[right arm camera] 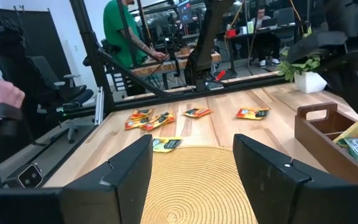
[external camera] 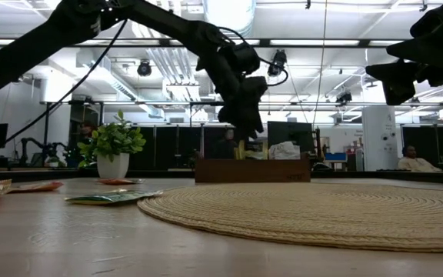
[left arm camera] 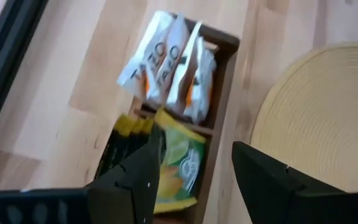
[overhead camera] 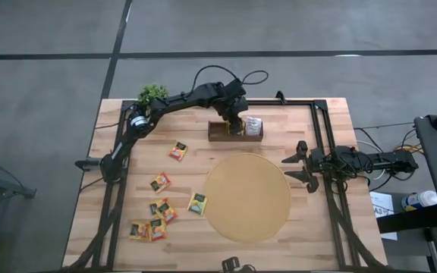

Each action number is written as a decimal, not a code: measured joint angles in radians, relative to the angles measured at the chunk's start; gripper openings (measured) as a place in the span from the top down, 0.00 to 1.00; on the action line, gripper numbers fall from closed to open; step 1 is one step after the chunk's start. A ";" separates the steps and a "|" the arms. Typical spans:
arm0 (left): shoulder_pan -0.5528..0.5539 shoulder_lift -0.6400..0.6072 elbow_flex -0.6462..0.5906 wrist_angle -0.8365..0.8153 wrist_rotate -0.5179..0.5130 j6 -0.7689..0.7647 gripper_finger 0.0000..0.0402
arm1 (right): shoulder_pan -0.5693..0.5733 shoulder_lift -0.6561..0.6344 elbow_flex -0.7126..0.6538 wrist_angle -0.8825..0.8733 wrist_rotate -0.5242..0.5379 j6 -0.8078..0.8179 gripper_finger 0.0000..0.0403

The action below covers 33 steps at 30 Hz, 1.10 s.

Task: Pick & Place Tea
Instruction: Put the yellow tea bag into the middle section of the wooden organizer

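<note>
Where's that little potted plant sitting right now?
From above, the plant stands at the table's far left corner, beside the left arm and left of the wooden tray.

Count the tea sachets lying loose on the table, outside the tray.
7 sachets: one near the tray, one mid-table, one at the mat's edge, four clustered front-left; overlaps may hide more.

The left gripper (overhead camera: 237,123) hangs over the wooden tray (overhead camera: 235,135), while loose tea sachets (overhead camera: 160,182) lie scattered beside the round mat (overhead camera: 247,197).
</note>
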<state>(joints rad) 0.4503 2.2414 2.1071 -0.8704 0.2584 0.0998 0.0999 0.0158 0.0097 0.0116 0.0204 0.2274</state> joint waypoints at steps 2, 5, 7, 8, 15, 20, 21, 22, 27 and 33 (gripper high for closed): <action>0.000 0.000 0.000 -0.031 -0.002 0.000 0.52 | 0.000 0.000 0.000 0.000 0.000 0.000 0.45; 0.000 0.000 -0.004 -0.070 -0.028 0.013 0.52 | 0.000 0.000 0.000 0.000 0.000 0.000 0.45; -0.001 0.000 -0.014 -0.060 -0.058 0.029 0.52 | 0.000 0.000 0.000 0.000 0.000 0.000 0.45; -0.001 0.000 -0.019 -0.046 -0.064 0.033 0.52 | 0.000 0.000 0.000 0.000 0.000 0.000 0.45; 0.002 -0.001 -0.090 0.018 -0.066 0.005 0.52 | 0.000 0.000 0.000 0.000 0.000 0.000 0.45; 0.000 -0.001 -0.139 0.014 -0.066 -0.001 0.52 | 0.000 0.000 0.000 0.000 0.000 0.000 0.45; -0.003 -0.001 -0.142 0.009 -0.066 -0.002 0.52 | 0.000 0.000 0.000 0.000 0.000 0.000 0.45; -0.006 -0.002 -0.144 0.007 -0.067 -0.002 0.52 | 0.000 0.000 0.000 0.000 0.000 0.000 0.45; -0.014 -0.002 -0.123 0.006 -0.066 -0.003 0.52 | 0.000 0.000 0.000 0.000 0.000 0.000 0.45; -0.014 -0.002 -0.036 -0.007 -0.066 -0.016 0.52 | 0.000 0.000 0.000 0.000 0.000 0.000 0.45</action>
<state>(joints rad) 0.4362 2.2394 2.0710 -0.8775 0.1920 0.0834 0.0998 0.0158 0.0097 0.0116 0.0204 0.2272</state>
